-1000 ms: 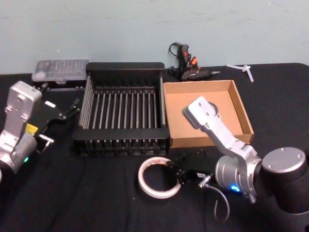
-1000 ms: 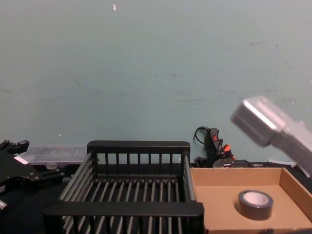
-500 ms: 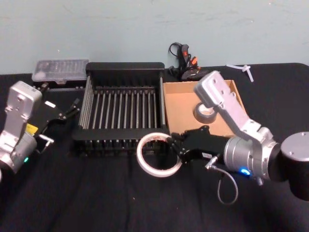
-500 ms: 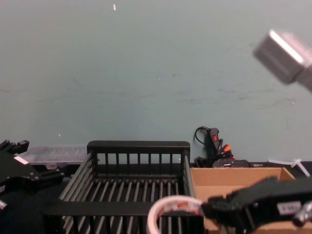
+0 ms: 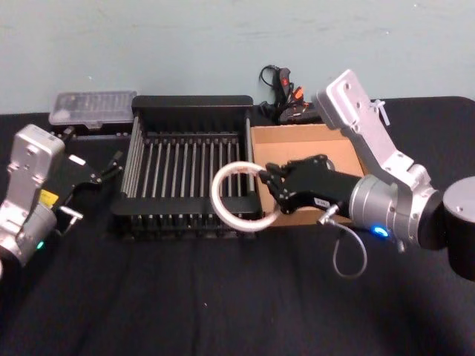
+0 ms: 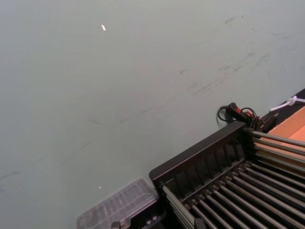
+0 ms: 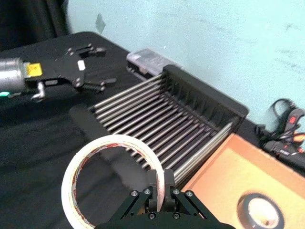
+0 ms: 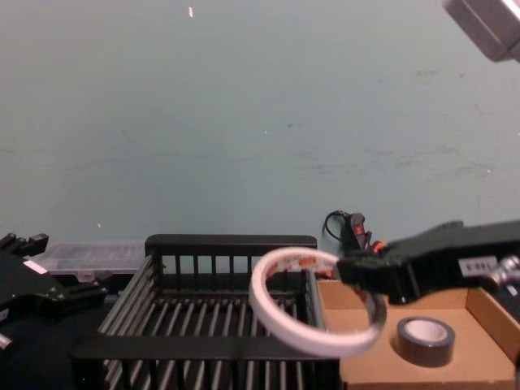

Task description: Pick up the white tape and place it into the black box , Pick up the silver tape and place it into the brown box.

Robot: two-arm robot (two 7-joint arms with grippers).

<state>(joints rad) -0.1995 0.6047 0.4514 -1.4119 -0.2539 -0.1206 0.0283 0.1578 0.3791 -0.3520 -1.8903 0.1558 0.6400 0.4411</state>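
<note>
The big thin white tape ring (image 5: 239, 198) is up in the air, over the near right corner of the black slatted plastic crate (image 5: 185, 119). The right gripper (image 5: 269, 180) is clamped on its rim. The small grey-silver tape roll (image 8: 425, 340) lies in the shallow brown cardboard box (image 8: 400, 295). The left gripper (image 5: 113, 165) is parked left of the crate; it's open and empty.

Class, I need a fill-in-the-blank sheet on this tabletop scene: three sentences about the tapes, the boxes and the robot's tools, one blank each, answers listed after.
1. The right tool is shut on the rim of the ______ tape.
2. The silver tape lies inside the ______ box.
3. The held ring hangs over the right edge of the black box, while the ______ tool sits parked at the table's left side.

Missing words: white; brown; left
</note>
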